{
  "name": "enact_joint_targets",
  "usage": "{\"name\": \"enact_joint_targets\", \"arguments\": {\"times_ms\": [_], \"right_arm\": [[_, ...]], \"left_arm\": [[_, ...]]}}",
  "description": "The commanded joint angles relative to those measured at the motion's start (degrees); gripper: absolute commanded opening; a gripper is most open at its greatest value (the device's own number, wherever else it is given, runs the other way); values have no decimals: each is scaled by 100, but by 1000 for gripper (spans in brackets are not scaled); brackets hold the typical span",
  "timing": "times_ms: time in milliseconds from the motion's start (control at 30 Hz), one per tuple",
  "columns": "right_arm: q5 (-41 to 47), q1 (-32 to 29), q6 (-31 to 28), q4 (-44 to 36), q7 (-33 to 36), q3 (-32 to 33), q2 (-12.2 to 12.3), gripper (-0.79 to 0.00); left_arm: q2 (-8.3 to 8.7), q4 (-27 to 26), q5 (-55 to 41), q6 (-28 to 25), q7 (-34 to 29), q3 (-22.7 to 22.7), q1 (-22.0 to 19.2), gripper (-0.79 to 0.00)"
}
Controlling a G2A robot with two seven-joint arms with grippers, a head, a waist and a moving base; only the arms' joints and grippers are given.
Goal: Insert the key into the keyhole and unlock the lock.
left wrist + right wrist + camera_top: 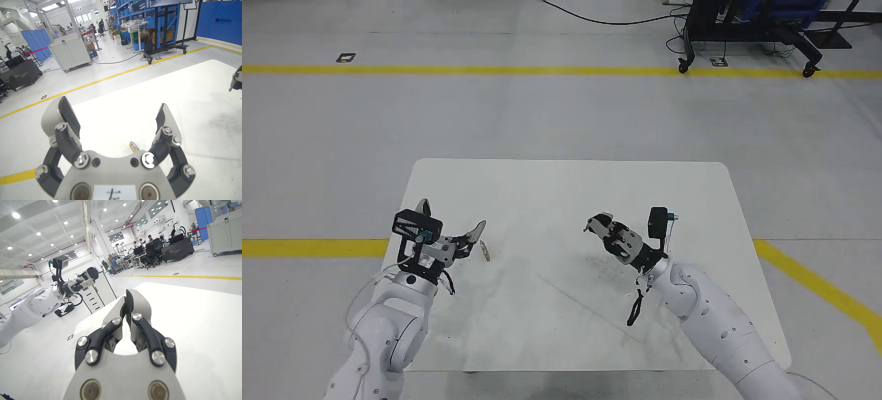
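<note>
L fingers [113, 101] stand spread wide w/ nothing between the ribbed pads, hovering well above the white bench [572, 190]. R fingers [127, 298] are pressed together pad to pad. From the L wrist cam a thin silvery piece hangs from their tips, most likely the key [231, 85], pinched at its head w/ the blade free. Lock [133, 146], a small brass-coloured padlock w/ a bright shackle, lies on the bench well below the L fingers. In the L wrist cam it appears close to their root and nearer the finger on the R-arm side; no pad touches it. R fingers and key sit well apart from it, across the bench. Keyhole can't be made out. Judgement: task is at its start, w/ the lock not yet taken up and the key not yet lined up. Lock looks hard and rigid, dense for its bulk but light enough for one grip. Its smooth metal is prob. slippery, so it's apt to skate or spin on the bench if the key alone pushes it. Best hold: L fingers across the two broad faces, mid-body. That leaves the keyhole end open toward the R fingers and the shackle unclamped so it can spring. Key is thin & stiff and may swivel in the pads under turning load, so a firm pinch on the head matters.
</note>
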Motion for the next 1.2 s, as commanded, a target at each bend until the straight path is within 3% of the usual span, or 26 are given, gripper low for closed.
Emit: {"name": "enact_joint_targets", "arguments": {"times_ms": [0, 167, 333, 467, 500, 533, 600, 667, 800, 867, 967, 1167], "right_arm": [[0, 0, -1, 0, 0, 0, 0, -785], [31, -22, 65, -19, 13, -6, -6, -785], [670, -59, 52, -128, 76, -256, -121, -785], [1283, 67, -71, 37, 66, -654, -292, -785], [1367, 105, -82, 88, 59, -717, -324, -785], [1588, 173, -135, 190, -30, -829, -393, -785], [1855, 280, -267, 361, -154, -963, -488, -785], [2103, 387, -461, 500, -235, -1072, -573, -785], [2632, 538, -945, 740, -120, -1300, -716, -785], [2746, 616, -991, 864, -33, -1355, -768, -785], [2879, 681, -991, 954, 74, -1450, -844, -785], [3030, 779, -991, 1040, 306, -1659, -989, -785]], "left_arm": [[0, 56, 180, -21, 127, 64, 13, 0], [-26, 413, -1633, -939, 310, 83, -129, 0], [9, 765, -3988, -2138, -623, 13, -395, 0], [61, 1210, -6459, -2829, -1921, 235, -649, 0], [79, 1325, -6926, -2886, -2216, 250, -739, 0], [112, 1568, -8023, -2958, -2933, 395, -908, 0], [175, 1987, -9168, -2934, -3914, 420, -1239, 0], [212, 2370, -9887, -2952, -4639, 492, -1481, 0], [233, 3006, -10721, -3036, -5479, 676, -1843, -9], [239, 3165, -10743, -3173, -5684, 737, -1985, -105], [257, 3105, -10433, -3282, -5591, 829, -2091, -243], [300, 2963, -9570, -3655, -5217, 994, -2025, -252]]}}
